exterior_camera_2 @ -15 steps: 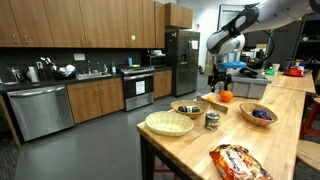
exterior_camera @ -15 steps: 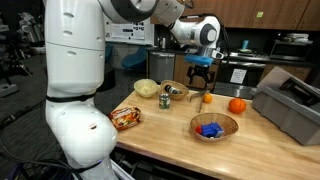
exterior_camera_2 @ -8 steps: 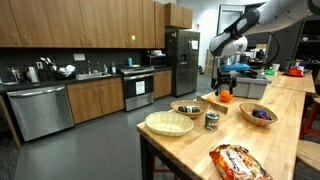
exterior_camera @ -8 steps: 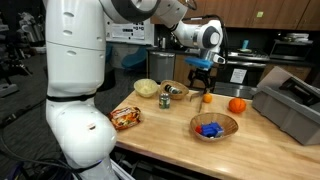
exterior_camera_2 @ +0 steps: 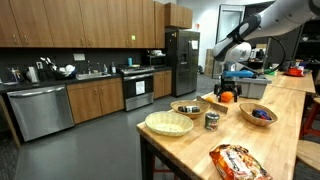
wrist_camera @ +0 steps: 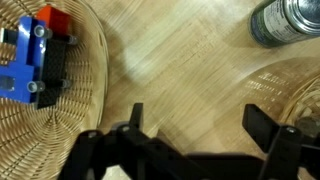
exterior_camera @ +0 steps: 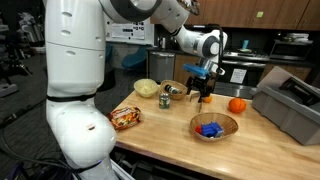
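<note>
While the claw (exterior_camera: 203, 96) gapes, can (wrist_camera: 287, 22) near, wicker basket (wrist_camera: 88, 70) beside

In an exterior view the end effector (exterior_camera_2: 229, 84) hangs low over the far part of the wooden desk (exterior_camera_2: 193, 142), just in front of an orange fruit (exterior_camera_2: 226, 97), with a filled bowl (exterior_camera_2: 188, 108), a can (exterior_camera_2: 212, 121) and an empty woven basket (exterior_camera_2: 168, 124) nearer, to the left.
</note>
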Controlling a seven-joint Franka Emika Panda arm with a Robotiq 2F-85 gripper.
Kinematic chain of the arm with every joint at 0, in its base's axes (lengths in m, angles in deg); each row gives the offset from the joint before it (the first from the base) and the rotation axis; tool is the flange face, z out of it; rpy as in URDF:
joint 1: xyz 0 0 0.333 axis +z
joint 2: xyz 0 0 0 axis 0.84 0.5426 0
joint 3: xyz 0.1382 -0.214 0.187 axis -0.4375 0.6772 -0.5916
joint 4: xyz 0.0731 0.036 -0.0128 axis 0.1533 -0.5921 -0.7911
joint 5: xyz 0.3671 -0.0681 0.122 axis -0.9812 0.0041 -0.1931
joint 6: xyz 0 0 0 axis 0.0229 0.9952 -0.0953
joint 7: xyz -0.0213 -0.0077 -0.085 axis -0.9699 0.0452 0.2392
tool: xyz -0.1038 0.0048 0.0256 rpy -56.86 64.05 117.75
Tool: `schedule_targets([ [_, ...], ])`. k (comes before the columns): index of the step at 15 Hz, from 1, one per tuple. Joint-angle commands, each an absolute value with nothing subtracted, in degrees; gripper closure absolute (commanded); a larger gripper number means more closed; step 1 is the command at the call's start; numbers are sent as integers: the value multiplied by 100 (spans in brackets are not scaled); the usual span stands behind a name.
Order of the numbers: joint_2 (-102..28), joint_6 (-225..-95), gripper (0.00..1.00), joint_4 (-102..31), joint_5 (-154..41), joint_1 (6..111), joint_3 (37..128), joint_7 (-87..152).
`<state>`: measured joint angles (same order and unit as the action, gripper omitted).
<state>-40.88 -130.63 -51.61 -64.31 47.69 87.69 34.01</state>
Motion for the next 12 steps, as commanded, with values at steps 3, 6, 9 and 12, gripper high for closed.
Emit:
schedule_targets([
  [3,-4385,-13520,0,-5459,-6570,4752,8858,3773],
  [6,-4391,-13944,0,-5425,-6321,4788,8888,3846],
  [9,-4416,-14126,0,-5482,-6275,4780,8898,3984],
  [12,-4485,-14063,0,-5640,-6380,4816,8871,4267],
])
